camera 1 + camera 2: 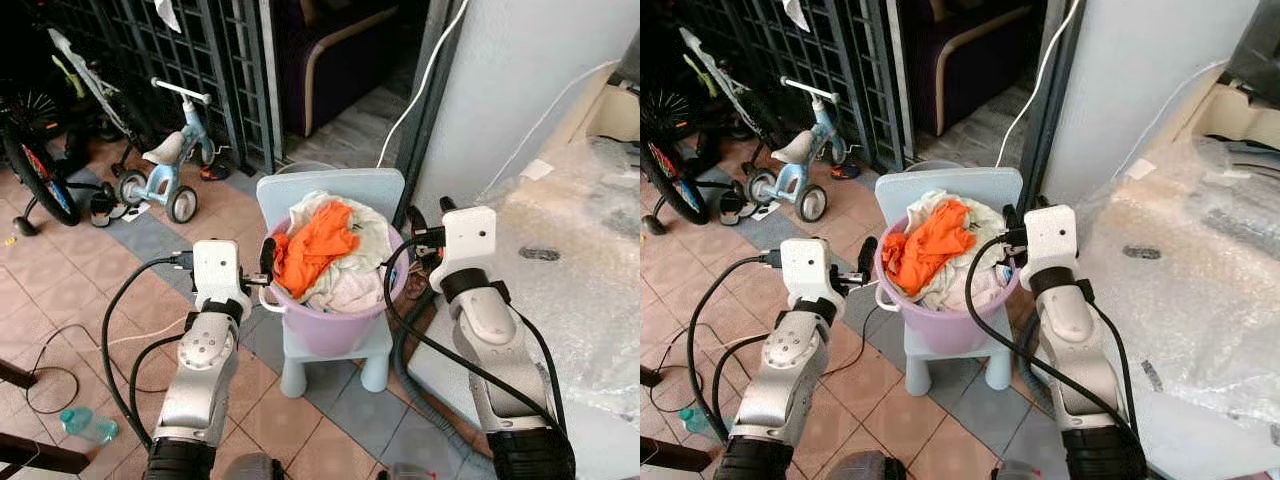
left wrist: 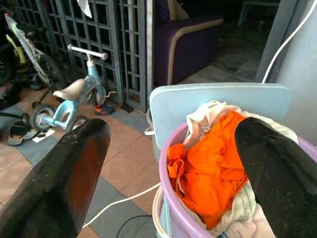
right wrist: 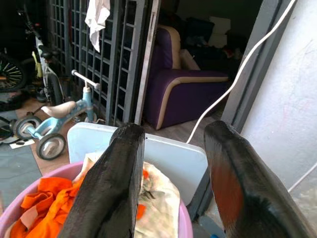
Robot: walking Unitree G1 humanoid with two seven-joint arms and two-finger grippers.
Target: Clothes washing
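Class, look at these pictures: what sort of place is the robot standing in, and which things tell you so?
Probably a home's tiled porch or utility area: a child's balance bike by a metal security grille, and a purple laundry tub on a small blue chair.
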